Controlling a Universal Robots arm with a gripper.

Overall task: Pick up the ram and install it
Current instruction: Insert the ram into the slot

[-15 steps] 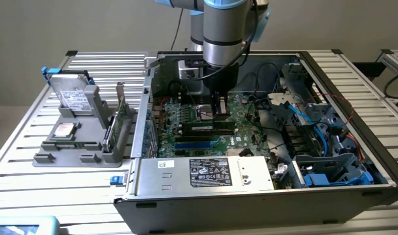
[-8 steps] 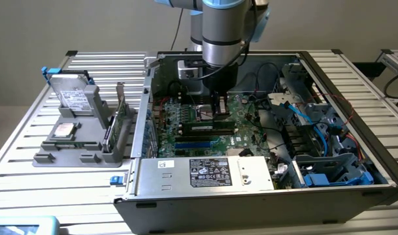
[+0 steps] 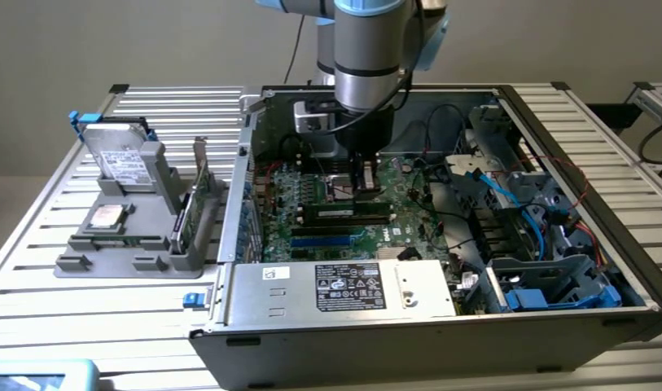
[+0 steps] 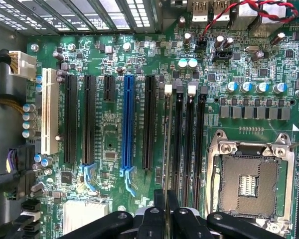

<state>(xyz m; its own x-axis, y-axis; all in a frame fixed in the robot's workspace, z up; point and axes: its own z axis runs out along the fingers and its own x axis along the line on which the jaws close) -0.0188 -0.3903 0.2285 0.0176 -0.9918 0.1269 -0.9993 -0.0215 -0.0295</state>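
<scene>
Clenched in the black two-finger gripper: the thin dark-green ram stick, edge-on at the edge of the row of black memory slots, beside the open silver processor socket. On the grey metal power-supply box, a black-and-white label, print unreadable. At the exterior view's left, a silver hard drive in a grey rack.

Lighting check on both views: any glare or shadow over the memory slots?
Exterior view: soft, even light, no hard glare; the motherboard under the arm and gripper is dimmer than the table slats. Wrist view: the memory slots are evenly lit beside the ram, which is held edge-on; small glints on the CPU socket frame, and the vent grille looks washed bright.
</scene>
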